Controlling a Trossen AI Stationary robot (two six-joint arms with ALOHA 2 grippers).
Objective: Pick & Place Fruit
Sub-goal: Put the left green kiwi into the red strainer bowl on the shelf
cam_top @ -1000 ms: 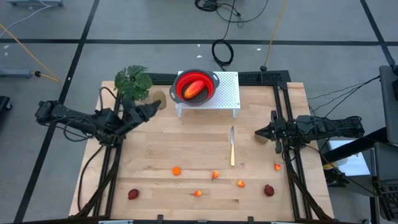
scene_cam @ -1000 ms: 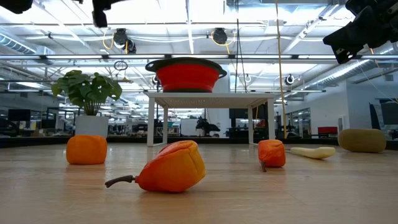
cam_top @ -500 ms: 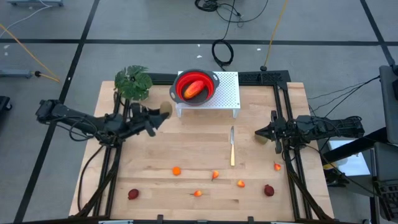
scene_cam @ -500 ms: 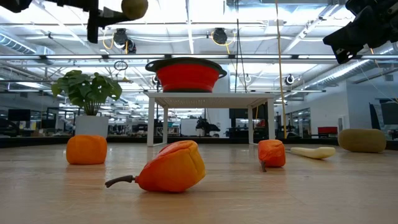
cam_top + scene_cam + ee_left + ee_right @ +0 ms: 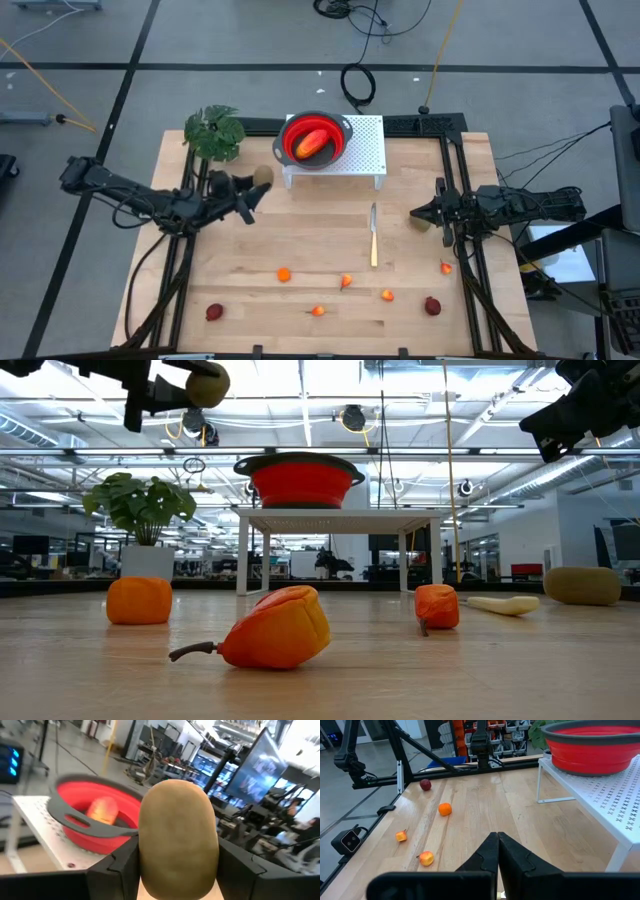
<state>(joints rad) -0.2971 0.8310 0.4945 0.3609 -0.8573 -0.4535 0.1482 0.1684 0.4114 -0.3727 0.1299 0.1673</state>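
Above a wooden table [image 5: 300, 250], the left gripper [image 5: 252, 185] clasps a brown fruit [image 5: 178, 837]; carry it squarely over the red bowl [image 5: 317, 140] before letting go.

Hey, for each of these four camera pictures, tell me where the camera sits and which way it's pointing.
High view: above the table, looking straight down; both arms show, left gripper holding the brown fruit.
Low view: at tabletop height, looking level across; the left gripper shows at the top.
Left wrist view: on the left arm, facing the red bowl; its fingers clamp the brown fruit.
Right wrist view: on the right arm, its shut gripper facing across the table.
Shared: all four show the red bowl.
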